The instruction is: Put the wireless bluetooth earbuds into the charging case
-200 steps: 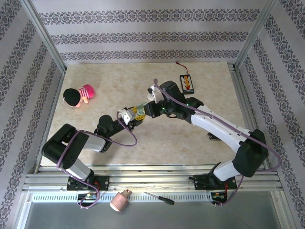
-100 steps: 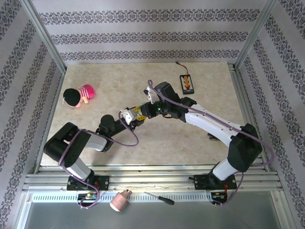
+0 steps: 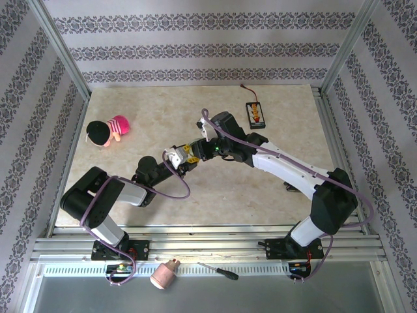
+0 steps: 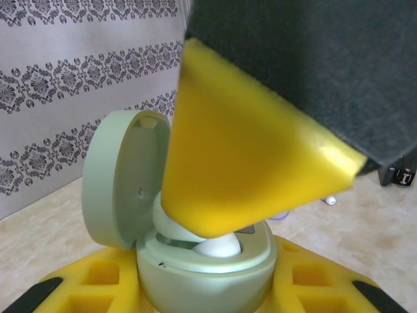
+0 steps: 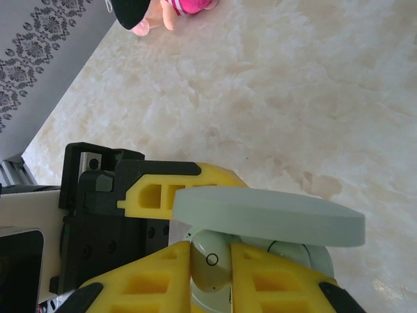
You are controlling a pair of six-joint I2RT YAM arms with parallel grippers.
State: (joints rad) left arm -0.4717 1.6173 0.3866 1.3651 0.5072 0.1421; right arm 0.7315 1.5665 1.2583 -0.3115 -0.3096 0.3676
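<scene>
My left gripper (image 4: pixel 205 295) is shut on the pale green charging case (image 4: pixel 208 277), which stands upright with its lid (image 4: pixel 117 176) swung open. In the right wrist view my right gripper (image 5: pixel 212 277) has its fingers around a pale green earbud (image 5: pixel 212 261) at the case's opening under the lid (image 5: pixel 267 215). One yellow right finger (image 4: pixel 247 150) hangs over the case in the left wrist view, and a whitish earbud (image 4: pixel 219 247) sits in a well below it. In the top view both grippers meet mid-table, left (image 3: pixel 177 157) and right (image 3: pixel 195 151).
A pink and black plush doll (image 3: pixel 109 130) lies at the table's left. A small black device (image 3: pixel 255 113) lies at the back right. One tiny pale piece rests on the table beyond the case. A screwdriver (image 3: pixel 218 271) lies on the front rail.
The right arm shifted slightly left, its gripper already at the case in the left gripper. Over the last half second almost nothing moved.
</scene>
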